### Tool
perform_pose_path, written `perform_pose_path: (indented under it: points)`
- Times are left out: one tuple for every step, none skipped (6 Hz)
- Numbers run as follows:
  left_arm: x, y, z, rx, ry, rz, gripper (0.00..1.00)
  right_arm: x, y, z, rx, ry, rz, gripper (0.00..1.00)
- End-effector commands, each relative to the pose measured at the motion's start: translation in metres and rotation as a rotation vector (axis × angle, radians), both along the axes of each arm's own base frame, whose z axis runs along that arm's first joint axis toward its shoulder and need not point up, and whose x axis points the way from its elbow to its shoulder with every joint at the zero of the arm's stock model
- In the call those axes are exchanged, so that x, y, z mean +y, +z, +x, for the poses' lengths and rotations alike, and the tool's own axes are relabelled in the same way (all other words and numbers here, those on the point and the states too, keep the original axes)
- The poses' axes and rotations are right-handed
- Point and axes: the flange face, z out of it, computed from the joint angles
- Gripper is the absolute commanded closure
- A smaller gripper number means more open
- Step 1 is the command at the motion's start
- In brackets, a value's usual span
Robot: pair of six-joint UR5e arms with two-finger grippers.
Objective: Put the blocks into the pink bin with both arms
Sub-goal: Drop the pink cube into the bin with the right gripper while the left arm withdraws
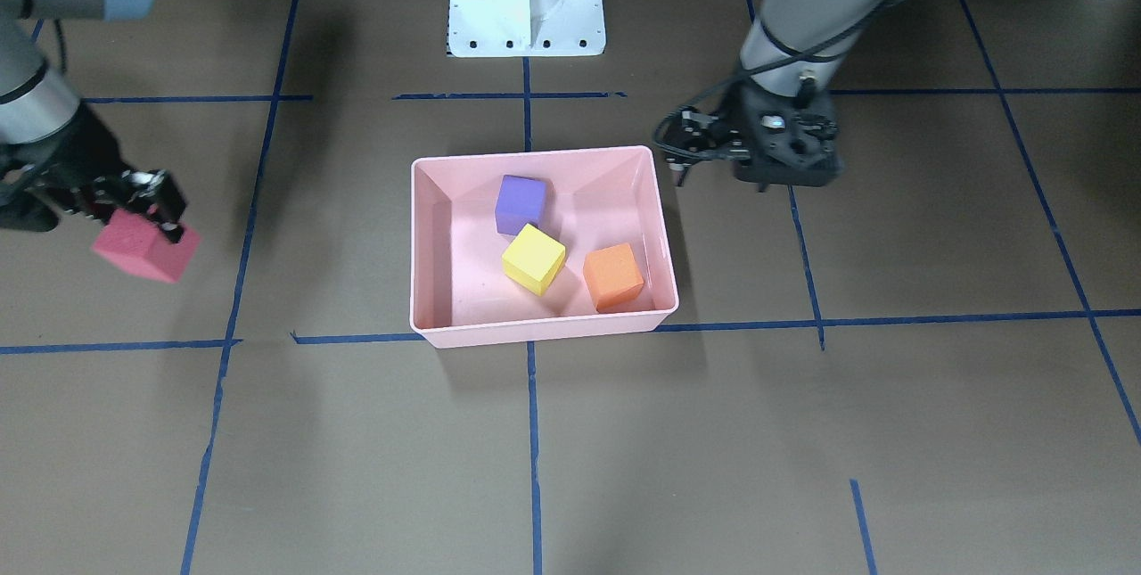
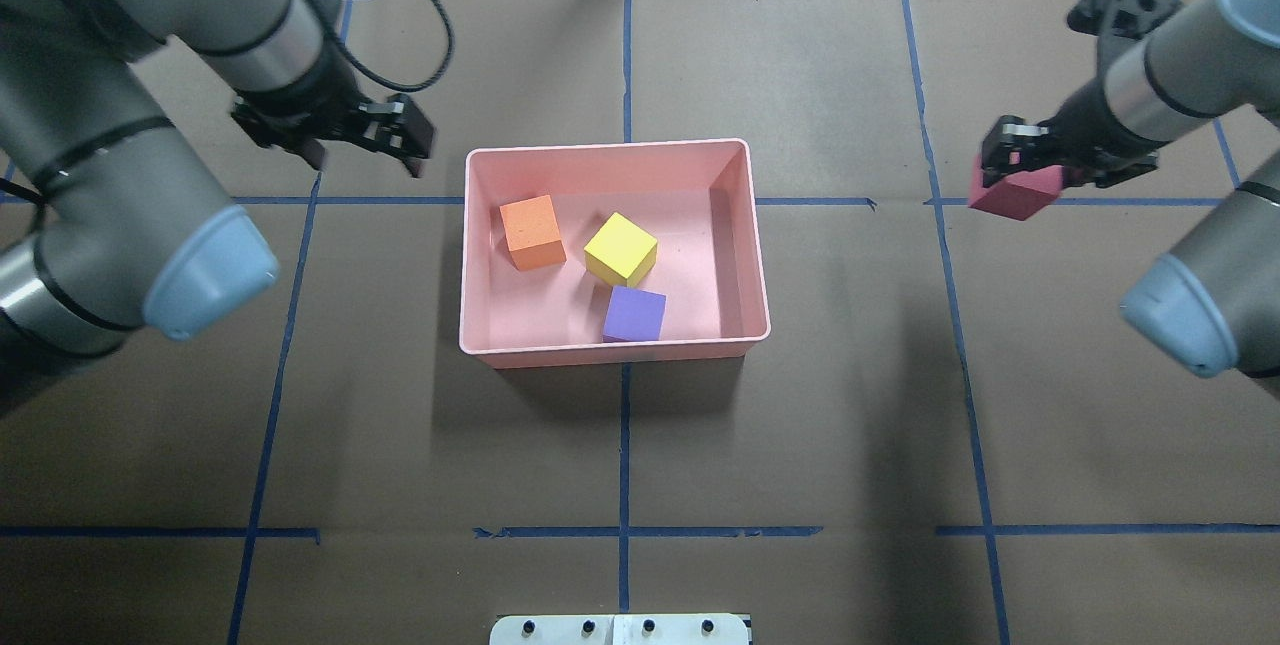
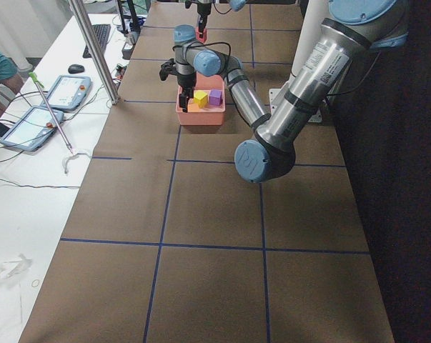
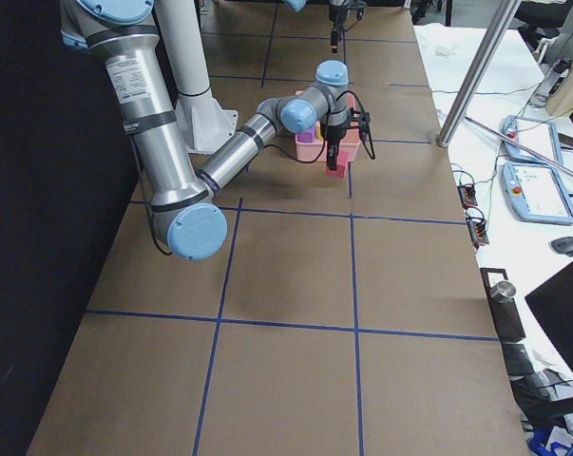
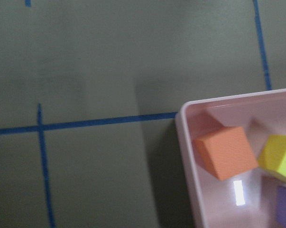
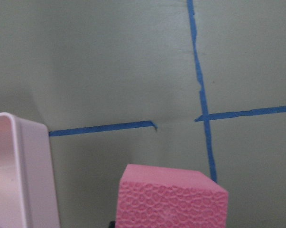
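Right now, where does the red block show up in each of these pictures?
Front-facing: red block far left, gripped by the right pincer.
Overhead: far right, across a blue tape line.
Exterior left: top edge, tiny, beyond the pink bin.
Exterior right: upper centre, before the bin.
Left wrist: not in it.
Right wrist: bottom centre, close up.
Shared landmark: the pink bin.

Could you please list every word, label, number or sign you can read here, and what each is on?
None is legible. The pink bin, the red block, orange block, yellow block and purple block bear no print; the tablet screens beside the table are too small to read.
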Motion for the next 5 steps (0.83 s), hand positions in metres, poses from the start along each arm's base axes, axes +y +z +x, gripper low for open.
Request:
perform_pose_path:
  points:
    - [-0.018,0.065,-0.073,-0.026,0.108,0.048,0.0,0.025,-0.084,-0.062,0.014,-0.033,0.004,0.92]
    - [-0.019,0.081,-0.094,0.028,0.14,0.025,0.0,0.037,-0.109,-0.096,0.003,-0.029,0.012,0.92]
    - [-0.016,0.084,-0.099,0.065,0.144,0.0,0.0,0.04,-0.135,-0.139,0.016,0.0,0.002,0.91]
    - [-0.016,0.084,-0.099,0.066,0.141,-0.003,0.0,0.044,-0.134,-0.151,0.027,-0.005,0.003,0.13]
    - [-0.016,0.084,-0.098,0.066,0.139,-0.007,0.0,0.043,-0.133,-0.148,0.035,0.002,0.02,0.0]
